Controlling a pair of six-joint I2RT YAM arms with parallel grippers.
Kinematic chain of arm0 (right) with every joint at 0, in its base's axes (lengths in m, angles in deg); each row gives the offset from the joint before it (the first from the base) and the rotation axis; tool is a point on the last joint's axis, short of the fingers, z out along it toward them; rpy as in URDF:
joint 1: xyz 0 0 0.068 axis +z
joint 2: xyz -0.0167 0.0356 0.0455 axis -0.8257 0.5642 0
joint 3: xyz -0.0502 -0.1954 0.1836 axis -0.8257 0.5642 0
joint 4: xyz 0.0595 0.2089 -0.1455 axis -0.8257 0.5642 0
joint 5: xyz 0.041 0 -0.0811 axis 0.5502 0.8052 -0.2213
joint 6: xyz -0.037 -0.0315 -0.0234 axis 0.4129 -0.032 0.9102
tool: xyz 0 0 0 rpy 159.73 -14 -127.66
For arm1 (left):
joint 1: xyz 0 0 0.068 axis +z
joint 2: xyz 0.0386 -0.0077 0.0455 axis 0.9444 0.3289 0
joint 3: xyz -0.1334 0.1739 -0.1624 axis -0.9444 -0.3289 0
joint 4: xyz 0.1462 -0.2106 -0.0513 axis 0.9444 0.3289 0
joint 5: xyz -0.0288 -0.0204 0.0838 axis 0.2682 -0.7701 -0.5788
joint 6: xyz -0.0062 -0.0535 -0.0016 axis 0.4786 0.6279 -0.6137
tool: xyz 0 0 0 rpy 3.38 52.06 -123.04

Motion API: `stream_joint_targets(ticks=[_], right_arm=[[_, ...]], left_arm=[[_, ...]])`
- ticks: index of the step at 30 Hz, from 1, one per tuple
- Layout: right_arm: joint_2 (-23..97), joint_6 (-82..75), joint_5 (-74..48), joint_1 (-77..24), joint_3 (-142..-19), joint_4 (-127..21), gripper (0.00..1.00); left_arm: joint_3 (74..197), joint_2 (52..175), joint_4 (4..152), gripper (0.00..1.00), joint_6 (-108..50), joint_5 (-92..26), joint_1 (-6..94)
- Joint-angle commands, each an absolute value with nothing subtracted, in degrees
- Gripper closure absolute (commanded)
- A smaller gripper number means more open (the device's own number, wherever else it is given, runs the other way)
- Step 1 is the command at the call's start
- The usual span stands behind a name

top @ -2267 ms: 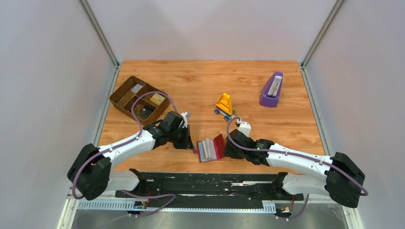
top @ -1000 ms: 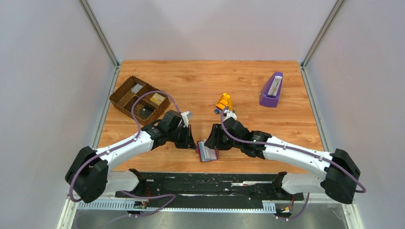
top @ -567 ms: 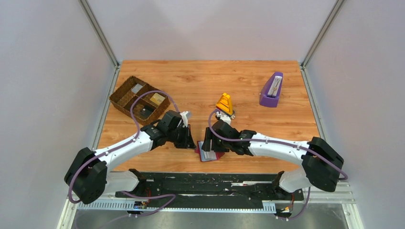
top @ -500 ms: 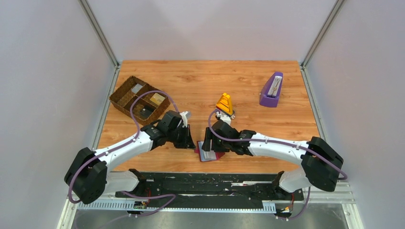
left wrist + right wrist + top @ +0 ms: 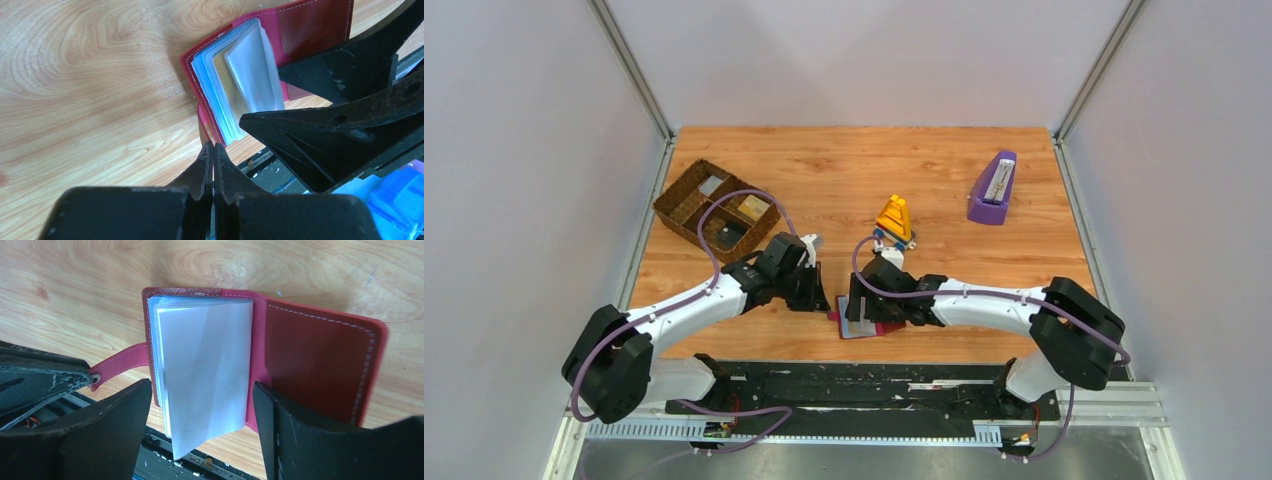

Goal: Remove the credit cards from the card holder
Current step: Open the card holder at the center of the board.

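Note:
The dark red card holder [image 5: 886, 326] lies open near the table's front edge, its grey-blue sleeves [image 5: 205, 355] fanned up. My left gripper [image 5: 826, 306] is shut on the holder's snap tab [image 5: 120, 362], just left of the holder; the pinched tab also shows in the left wrist view [image 5: 201, 127]. My right gripper [image 5: 860, 304] is open and low over the holder, one finger [image 5: 117, 407] left of the sleeves and the other [image 5: 282, 412] on the right-hand cover. A tan card [image 5: 224, 65] shows inside one sleeve.
A brown wicker basket [image 5: 714, 206] stands at the back left. A yellow toy [image 5: 893, 217] sits just behind the right arm. A purple wedge-shaped stand [image 5: 992, 188] is at the back right. The black base rail [image 5: 864, 385] runs along the near edge.
My right arm has swung left from beside the holder to over its sleeves. The holder's right cover has been pushed flatter. My left gripper has kept its hold on the tab.

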State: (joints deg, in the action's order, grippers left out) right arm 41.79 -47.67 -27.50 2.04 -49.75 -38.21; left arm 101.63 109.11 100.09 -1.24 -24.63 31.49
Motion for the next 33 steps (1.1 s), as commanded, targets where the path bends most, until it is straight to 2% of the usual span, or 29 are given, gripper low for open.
stream_joint_targets(ticks=[1, 10, 16, 28, 31, 33], right_arm=[[43.0, -49.2, -28.1, 2.4, -49.4, -40.5, 0.24], [41.7, -51.8, -32.6, 2.4, -48.5, -36.1, 0.28], [38.1, -53.1, -35.4, 2.4, -46.6, -33.7, 0.41], [32.9, -55.1, -38.3, 2.4, -41.5, -31.9, 0.55], [32.7, -55.1, -38.9, 2.3, -40.7, -31.8, 0.61], [32.7, -55.3, -38.8, 2.3, -40.6, -31.9, 0.65]], left_arm=[[102.0, 108.9, 99.6, 1.0, -2.5, -25.6, 31.2], [101.9, 109.0, 101.0, 1.0, -3.4, -28.2, 31.2], [102.2, 109.7, 101.6, 1.0, -3.6, -29.7, 31.2], [104.1, 111.0, 104.5, 1.0, -4.6, -32.9, 31.2], [105.2, 110.6, 105.3, 1.0, -4.4, -32.2, 31.2], [105.7, 109.9, 105.7, 0.96, -3.9, -31.2, 31.2]])
